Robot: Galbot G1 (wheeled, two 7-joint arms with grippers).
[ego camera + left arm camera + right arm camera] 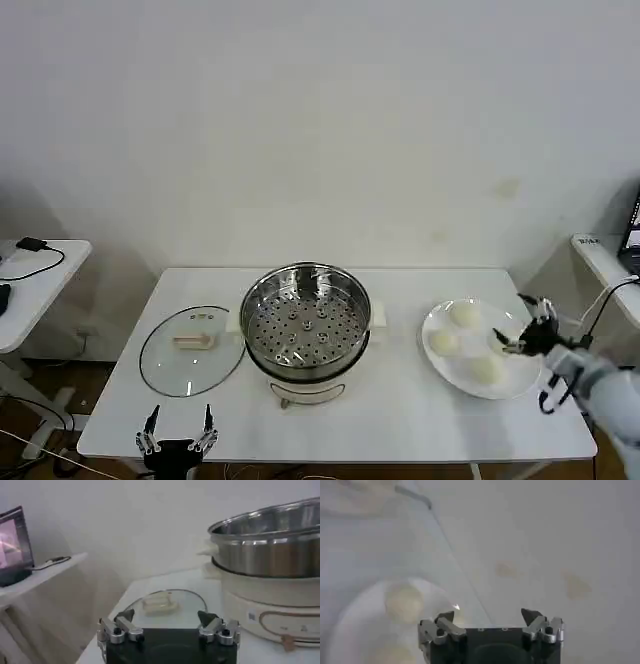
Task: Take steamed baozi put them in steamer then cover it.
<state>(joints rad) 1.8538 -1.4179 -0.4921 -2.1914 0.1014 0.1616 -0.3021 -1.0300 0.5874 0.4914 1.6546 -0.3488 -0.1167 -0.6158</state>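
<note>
Steamed baozi [465,314] sit on a plate [452,370] right of the uncovered steamer [305,320].
Right gripper [521,331] hovers over them, fingers spread; left gripper [177,428] idles released before the cover [190,349].

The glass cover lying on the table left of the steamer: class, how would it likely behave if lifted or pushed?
The cover looks like rigid glass with a metal rim, so probably fragile if dropped. Lying flat on the smooth table, it would likely slide, not roll. Its bar handle seems the surest grip; the glass itself is probably slippery.
</note>
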